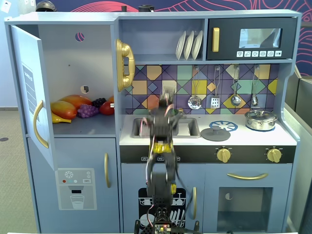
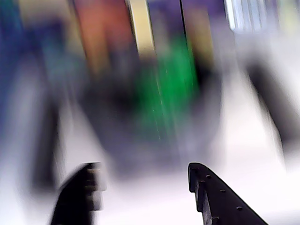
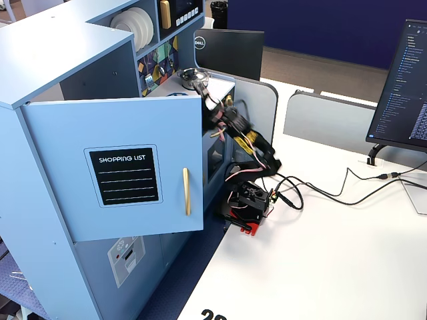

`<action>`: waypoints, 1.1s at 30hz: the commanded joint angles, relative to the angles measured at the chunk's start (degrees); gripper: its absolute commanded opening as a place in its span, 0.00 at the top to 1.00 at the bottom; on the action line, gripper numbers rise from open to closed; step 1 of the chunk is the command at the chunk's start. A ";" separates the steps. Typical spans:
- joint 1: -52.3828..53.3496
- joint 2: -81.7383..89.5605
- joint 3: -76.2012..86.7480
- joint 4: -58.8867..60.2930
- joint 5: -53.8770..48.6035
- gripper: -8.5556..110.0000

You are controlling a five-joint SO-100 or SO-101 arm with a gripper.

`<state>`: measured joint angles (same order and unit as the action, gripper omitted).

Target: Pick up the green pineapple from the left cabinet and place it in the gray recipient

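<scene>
In the wrist view the pincer point(image 2: 143, 187) gapes wide and empty at the bottom. A blurred green pineapple point(image 2: 171, 89) shows centre frame, apart from the tips, with pale open surface point(image 2: 154, 201) between.

Light blue-gray cabinet point(image 1: 78, 73), gold handle point(image 1: 39, 124)

From my remote station I count one arm point(image 1: 160, 161) with one gripper point(image 2: 143, 197), showing two fingers point(image 2: 215, 197) in the wrist view. Ahead of those fingers I see one green blur point(image 2: 171, 89), too smeared to identify. In a fixed view, left of the arm, I count one open cabinet point(image 1: 63, 29), two mangoes point(image 1: 63, 109) and one grape bunch point(image 1: 87, 110). Right of the arm: three plates point(image 1: 188, 45), four hanging utensils point(image 1: 194, 102), one silver pot point(image 1: 261, 120), two knobs point(image 1: 223, 155).
</scene>
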<state>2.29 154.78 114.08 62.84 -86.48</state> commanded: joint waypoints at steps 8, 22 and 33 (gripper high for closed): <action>-3.25 9.93 37.53 4.48 -5.63 0.93; -4.66 11.43 57.92 5.19 1.32 0.93; -1.85 27.33 57.92 24.79 -0.09 0.89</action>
<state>-0.44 181.58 172.27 77.17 -86.84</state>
